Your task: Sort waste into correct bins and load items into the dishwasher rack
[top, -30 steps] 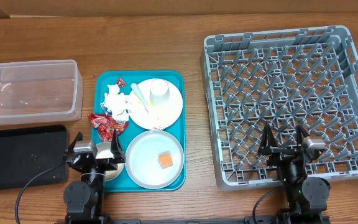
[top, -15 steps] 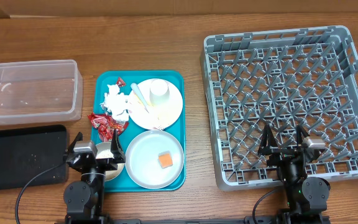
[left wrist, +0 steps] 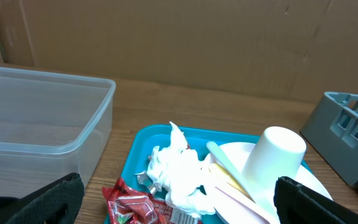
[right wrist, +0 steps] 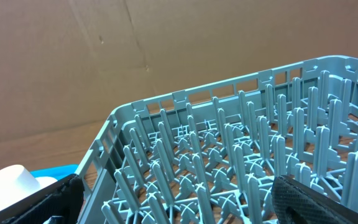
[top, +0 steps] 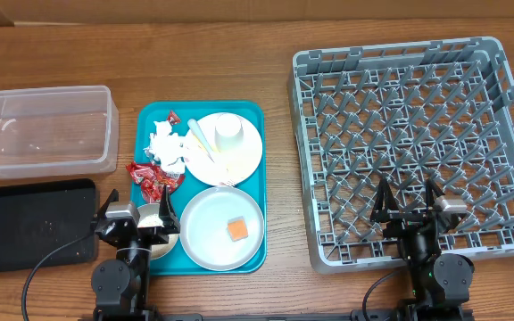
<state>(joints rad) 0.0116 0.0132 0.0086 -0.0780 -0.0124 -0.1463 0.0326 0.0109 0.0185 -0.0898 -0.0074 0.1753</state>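
A wood-grain table was seen from overhead. A brown cardboard wall behind its far edge was shown fully only in the wrist views.

A clear tub was set at the left edge, and a black tray lay by the front-left corner. An edge of the black tray but not the orange cube was caught by the left wrist camera.

The left gripper was held at the front edge, over the near-left corner of the teal tray, its fingers spread wide and nothing grasped.

On that tray, left of the table's centre, a crumpled napkin and red wrappers were laid along the left side. A white plate lay toward the far edge, and a second plate, carrying the cube, toward the front.

The cup was shown standing on the plate in the left wrist view, with a pale utensil beside it.

The dishwasher rack filled the right half of the table, and its upright pegs were seen plainly from the right wrist. The right gripper was held released over the rack's front edge, empty.
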